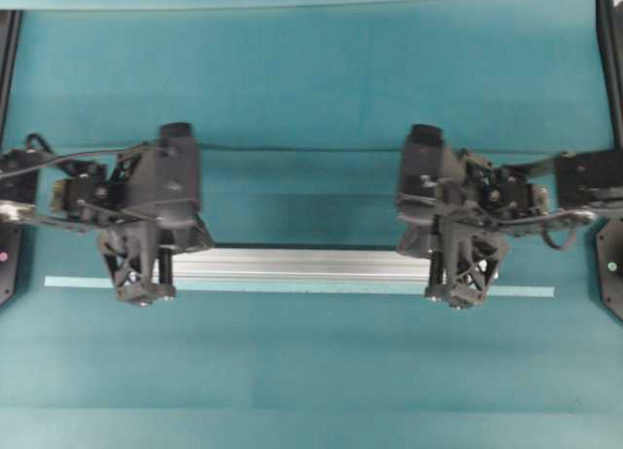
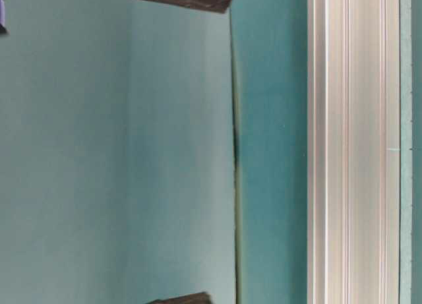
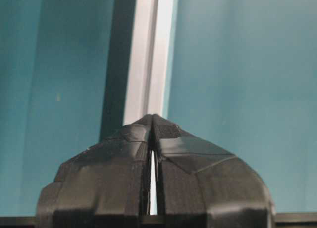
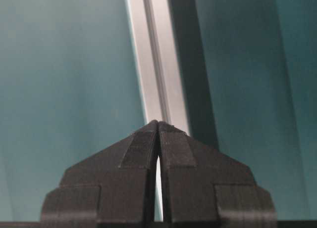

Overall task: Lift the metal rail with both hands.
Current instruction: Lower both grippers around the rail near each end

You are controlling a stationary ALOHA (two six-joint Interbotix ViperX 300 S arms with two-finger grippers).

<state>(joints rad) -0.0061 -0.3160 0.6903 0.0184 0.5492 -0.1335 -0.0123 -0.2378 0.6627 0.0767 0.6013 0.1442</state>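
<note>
Worktop: teal surface with broad bare room toward the far edge and along the near edge; black frame posts stand at both side edges.
Left gripper: reaches in from the left edge and sits over the left end of the rail. In the left wrist view its fingers are pressed together with only a thin slit between the tips, and the rail lies on the worktop beyond them, so they are closed on nothing.
Metal rail: long silver grooved bar lying parallel to the near edge, around the middle of the worktop, its ends hidden under the two grippers. A dark shadow runs along its far side. The table-level view shows its lengthwise grooves close up.
Tape strip: thin pale strip just beside the rail's near side, reaching further toward both side edges than the rail does.
Right gripper: comes from the right edge over the rail's right end. Its fingers are likewise squeezed together, the rail lying on the worktop below the empty tips.
</note>
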